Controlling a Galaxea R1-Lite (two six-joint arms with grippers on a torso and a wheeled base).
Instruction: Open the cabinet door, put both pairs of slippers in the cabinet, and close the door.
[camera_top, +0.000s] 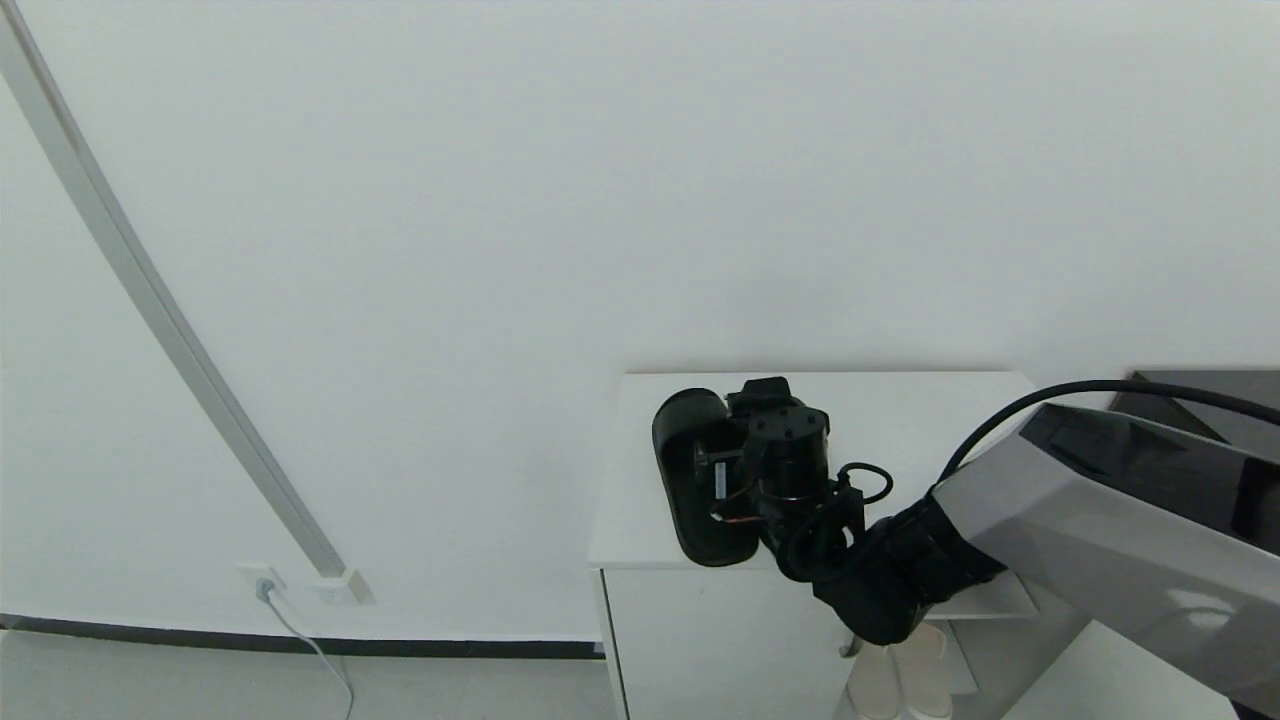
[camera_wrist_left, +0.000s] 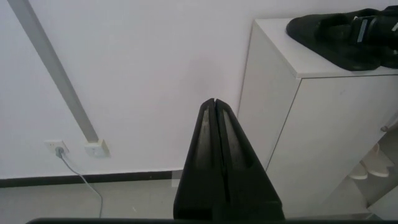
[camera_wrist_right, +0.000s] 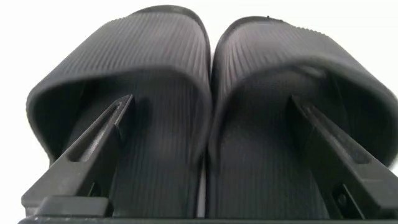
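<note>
White wall (camera_top: 600, 200), slanted conduit (camera_top: 150, 290), socket (camera_top: 262, 580) with cable (camera_top: 320, 655)

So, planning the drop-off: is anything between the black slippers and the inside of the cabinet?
Nothing visible. The right hand, open, is in the black slippers on the cabinet top; below, the compartment holding the white slippers stands open.

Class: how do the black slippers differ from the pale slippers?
The black slippers lie on the cabinet top; the pale slippers sit on a shelf inside. The right claw has a finger in each black slipper; nothing touches the pale ones. Both pairs lie side by side.
</note>
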